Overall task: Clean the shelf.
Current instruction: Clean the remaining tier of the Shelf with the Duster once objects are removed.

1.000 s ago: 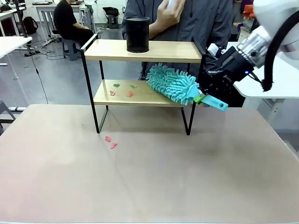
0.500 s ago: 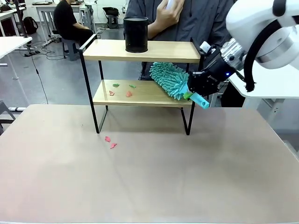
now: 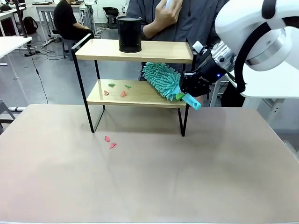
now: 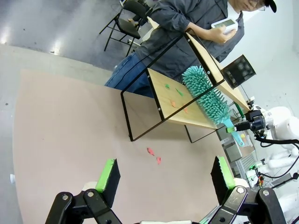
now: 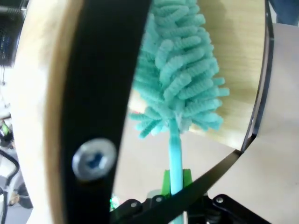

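My right fingers (image 3: pixel 189 87) are clenched on the handle of a fluffy teal microfibre duster (image 3: pixel 161 79). My left fingers (image 4: pixel 108 176) hang spread apart, grasping nothing. On the wide beige worktop (image 3: pixel 149 177), towards its far side, stands the two-tier shelf of light wooden boards in a thin black frame (image 3: pixel 135 51). The duster's head lies on the lower board's right end. A black cylindrical cup (image 3: pixel 129 34) stands on the top board. I see small red and green scraps (image 3: pixel 123 93) on the lower board and two red scraps (image 3: pixel 110 142) on the worktop.
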You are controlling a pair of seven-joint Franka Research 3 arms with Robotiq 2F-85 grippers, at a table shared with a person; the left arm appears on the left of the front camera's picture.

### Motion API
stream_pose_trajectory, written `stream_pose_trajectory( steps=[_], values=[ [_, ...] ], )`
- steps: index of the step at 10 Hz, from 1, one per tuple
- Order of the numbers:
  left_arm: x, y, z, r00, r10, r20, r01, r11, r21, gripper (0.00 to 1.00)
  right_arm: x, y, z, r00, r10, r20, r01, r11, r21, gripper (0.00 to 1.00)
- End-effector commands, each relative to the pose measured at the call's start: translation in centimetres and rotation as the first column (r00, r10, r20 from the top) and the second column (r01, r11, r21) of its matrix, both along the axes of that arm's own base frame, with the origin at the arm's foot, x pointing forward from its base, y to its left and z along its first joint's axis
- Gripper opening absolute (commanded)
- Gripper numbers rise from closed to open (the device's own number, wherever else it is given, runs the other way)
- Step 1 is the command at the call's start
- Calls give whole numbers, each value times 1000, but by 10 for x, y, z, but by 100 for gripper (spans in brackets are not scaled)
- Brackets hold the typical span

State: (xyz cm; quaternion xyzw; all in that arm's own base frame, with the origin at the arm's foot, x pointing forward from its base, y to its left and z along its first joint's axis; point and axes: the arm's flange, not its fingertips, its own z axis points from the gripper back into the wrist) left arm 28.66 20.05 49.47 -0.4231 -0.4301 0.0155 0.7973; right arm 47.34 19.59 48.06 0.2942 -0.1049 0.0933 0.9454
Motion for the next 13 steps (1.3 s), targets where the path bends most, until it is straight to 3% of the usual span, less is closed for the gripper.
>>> stream_pose_trajectory(
  steps=[1, 5, 9, 13],
  values=[
    [0, -1, -2, 1000, -1, 30, 1, 1000, -4, 100, -3, 16, -2, 999, 49, -1, -49, 999, 24, 12],
    [0, -1, -2, 1000, -1, 30, 1, 1000, -4, 100, -10, -1, 3, 999, -7, 40, 6, 999, 41, 12],
    [0, -1, -2, 1000, -1, 30, 1, 1000, -4, 100, -57, -20, 26, 989, -89, 118, 83, 995, 55, 12],
    [0, -1, -2, 1000, -1, 30, 1, 1000, -4, 100, -67, 2, 19, 988, -71, 136, 69, 997, 14, 12]
  ],
)
